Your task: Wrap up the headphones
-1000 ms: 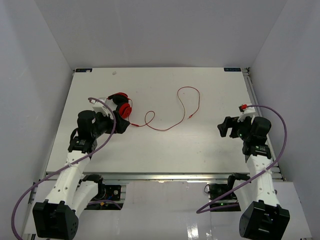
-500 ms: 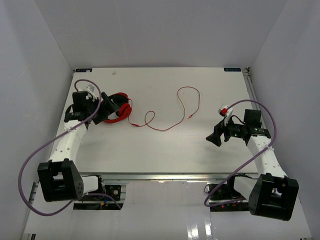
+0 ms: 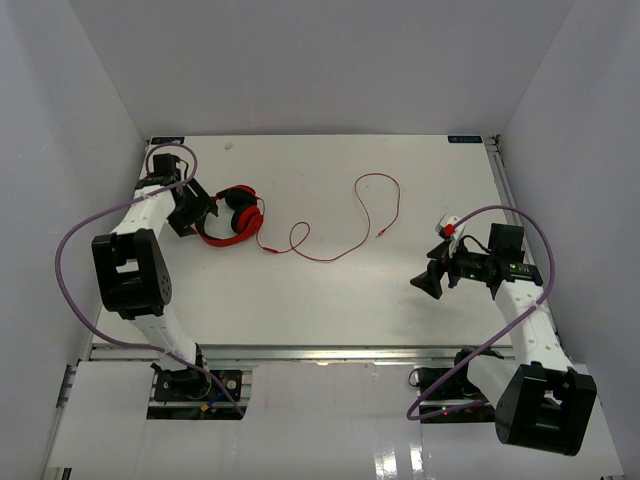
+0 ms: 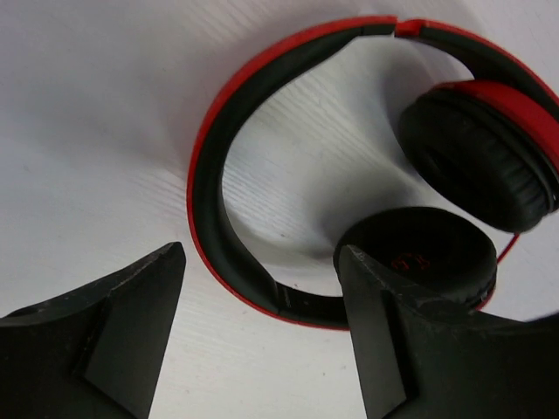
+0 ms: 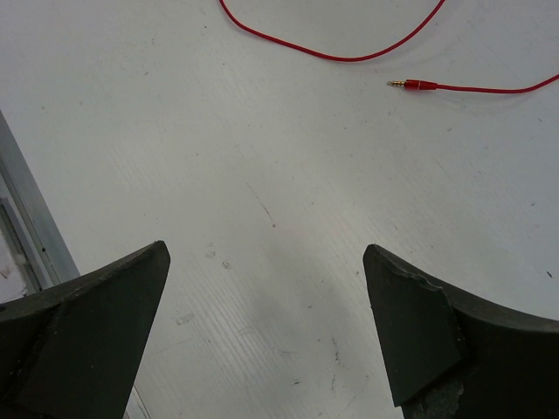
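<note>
Headphones (image 3: 232, 215) lie flat in the upper left of the worktop (image 3: 300, 310). Their thin red cord (image 3: 328, 261) trails loose in open loops towards the centre and ends at the plug (image 3: 384, 236). No turn of cord is on the headband or earcups yet.

Step in hand, as judged: the approach to a first hold, with wrapping not begun. The left end effector (image 3: 192, 208) sits just left of the headphones. In the wrist view it (image 4: 262, 262) is spread wide, with the lower arc of the headband (image 4: 210, 201) between its fingers and no visible contact. The right end effector (image 3: 428, 280) stands at the right of the frame, well apart from the cord. It (image 5: 266, 257) is fully spread and empty, with the plug (image 5: 410, 85) ahead of it.

Next move, as judged: the left should close on the headband to steady the set, while the right advances to pick up the cord near the plug. The cord is thin and lies flat, so the pinch must be low and accurate.

Change against the earlier frame: the left arm has moved a little further left, uncovering more of the headphones. The right end effector has moved a little and turned leftward. Headphones and cord appear unmoved.
</note>
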`<state>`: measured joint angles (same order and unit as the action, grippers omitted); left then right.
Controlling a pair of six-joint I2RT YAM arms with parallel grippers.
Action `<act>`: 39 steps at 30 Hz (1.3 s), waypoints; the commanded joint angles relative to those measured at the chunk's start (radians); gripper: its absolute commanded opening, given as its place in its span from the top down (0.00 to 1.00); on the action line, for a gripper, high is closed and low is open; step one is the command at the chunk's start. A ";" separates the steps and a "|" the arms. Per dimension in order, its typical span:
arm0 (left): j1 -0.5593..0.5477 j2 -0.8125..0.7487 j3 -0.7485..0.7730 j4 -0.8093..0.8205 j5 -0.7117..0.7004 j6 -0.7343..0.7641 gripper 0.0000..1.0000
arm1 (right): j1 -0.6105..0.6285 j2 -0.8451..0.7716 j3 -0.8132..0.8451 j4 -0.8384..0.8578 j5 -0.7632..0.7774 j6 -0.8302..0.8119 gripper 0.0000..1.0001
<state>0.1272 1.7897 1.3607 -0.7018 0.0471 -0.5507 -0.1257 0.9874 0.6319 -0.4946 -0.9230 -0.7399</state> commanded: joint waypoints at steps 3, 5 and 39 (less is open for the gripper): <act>0.003 0.071 0.107 -0.048 -0.118 0.105 0.22 | 0.001 -0.021 -0.001 0.022 -0.026 0.000 0.02; 0.002 0.098 0.121 -0.046 -0.113 0.128 0.24 | 0.001 -0.019 -0.002 0.022 -0.025 0.000 0.02; 0.002 0.207 0.041 0.080 0.008 0.284 0.65 | -0.061 0.009 -0.020 0.019 -0.054 -0.006 0.02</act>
<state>0.1294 2.0213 1.4532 -0.6492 0.0190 -0.2764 -0.1750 0.9901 0.6231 -0.4915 -0.9396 -0.7399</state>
